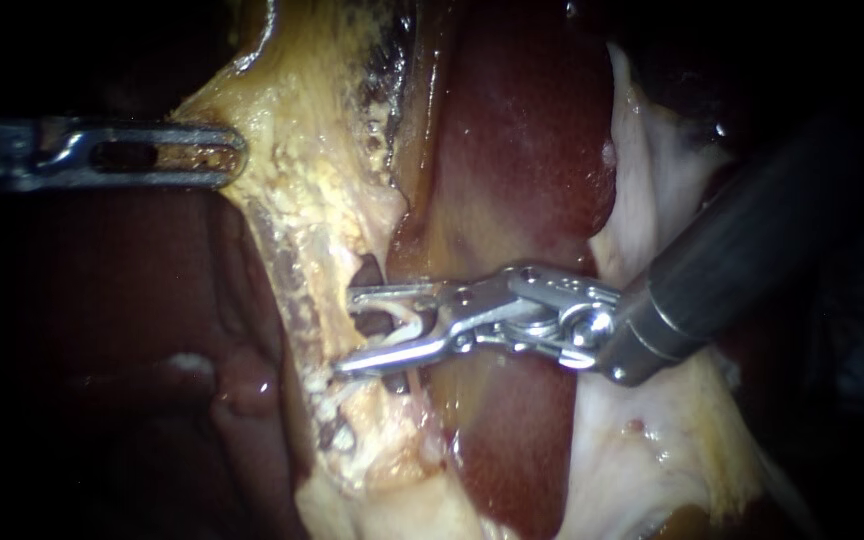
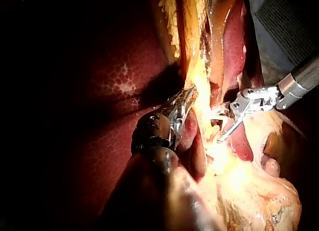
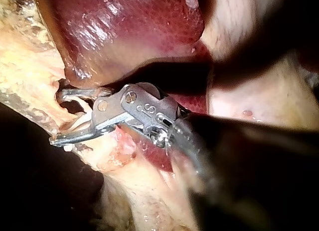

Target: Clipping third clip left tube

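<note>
At far left the left instrument (image 1: 227, 155) came in level; its hand, two slotted jaws lying together, was clenched on the edge of the yellow tissue (image 1: 302, 190), as the left wrist view also showed; that yellow band ran from the far side down toward the near side, with dark holes in its middle; there a pale open clip sat between the jaws of the right instrument (image 1: 347, 332), whose hand stood released, one jaw on the far side of the clip and one on the near side; right of the clip lay the dark red liver (image 1: 522, 150); the right shaft entered from the right.
</note>
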You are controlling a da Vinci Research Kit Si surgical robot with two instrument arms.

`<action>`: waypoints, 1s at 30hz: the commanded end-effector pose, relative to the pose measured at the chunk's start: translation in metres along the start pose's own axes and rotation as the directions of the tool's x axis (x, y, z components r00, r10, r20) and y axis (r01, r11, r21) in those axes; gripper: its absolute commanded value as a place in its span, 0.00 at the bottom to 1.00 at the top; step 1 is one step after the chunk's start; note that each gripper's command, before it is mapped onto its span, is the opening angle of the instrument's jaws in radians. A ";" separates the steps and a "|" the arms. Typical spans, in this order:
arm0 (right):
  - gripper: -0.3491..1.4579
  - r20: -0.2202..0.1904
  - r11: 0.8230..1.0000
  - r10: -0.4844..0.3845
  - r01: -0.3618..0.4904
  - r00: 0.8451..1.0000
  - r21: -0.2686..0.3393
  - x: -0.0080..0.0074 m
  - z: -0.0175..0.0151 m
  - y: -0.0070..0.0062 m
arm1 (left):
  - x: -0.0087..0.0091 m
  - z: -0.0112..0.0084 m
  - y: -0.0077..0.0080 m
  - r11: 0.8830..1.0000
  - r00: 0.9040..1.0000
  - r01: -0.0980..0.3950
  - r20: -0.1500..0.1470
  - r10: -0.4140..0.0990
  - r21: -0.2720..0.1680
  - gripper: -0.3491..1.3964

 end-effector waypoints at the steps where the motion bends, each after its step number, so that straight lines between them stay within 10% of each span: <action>1: 0.51 -0.005 1.000 0.012 -0.012 1.000 0.015 0.0002 0.0000 -0.0002 | 0.0000 0.0000 0.0000 1.000 1.000 0.000 0.000 0.000 0.000 0.00; 17: 0.50 -0.020 0.969 0.145 -0.138 0.989 0.206 0.0024 -0.0004 -0.0039 | 0.0001 -0.0001 0.0001 1.000 1.000 0.000 0.000 0.000 0.000 0.00; 30: 0.50 -0.020 0.938 0.230 -0.216 0.973 0.272 0.0022 0.0025 -0.0033 | 0.0000 0.0002 0.0000 1.000 1.000 0.001 0.001 -0.001 -0.001 0.00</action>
